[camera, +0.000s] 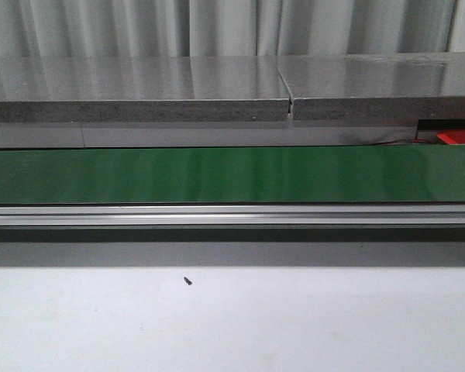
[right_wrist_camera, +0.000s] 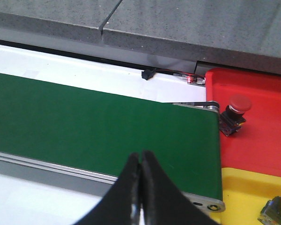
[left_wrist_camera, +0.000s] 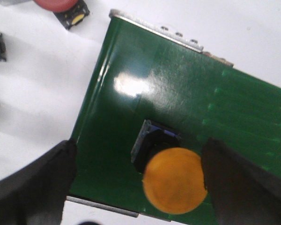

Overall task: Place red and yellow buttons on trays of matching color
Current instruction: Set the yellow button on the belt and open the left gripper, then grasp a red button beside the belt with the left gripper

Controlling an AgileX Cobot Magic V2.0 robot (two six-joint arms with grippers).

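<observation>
Right wrist: red button [right_wrist_camera: 235, 112] on red tray [right_wrist_camera: 262, 140].

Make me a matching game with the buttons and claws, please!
Things:
1. yellow button
2. red button
3. left claw
4. right claw

States:
A. on the red tray
B. shut, holding nothing
C. on the green belt
D. open around a button

Pairs: 1-C, 2-A, 3-D, 4-B
</observation>
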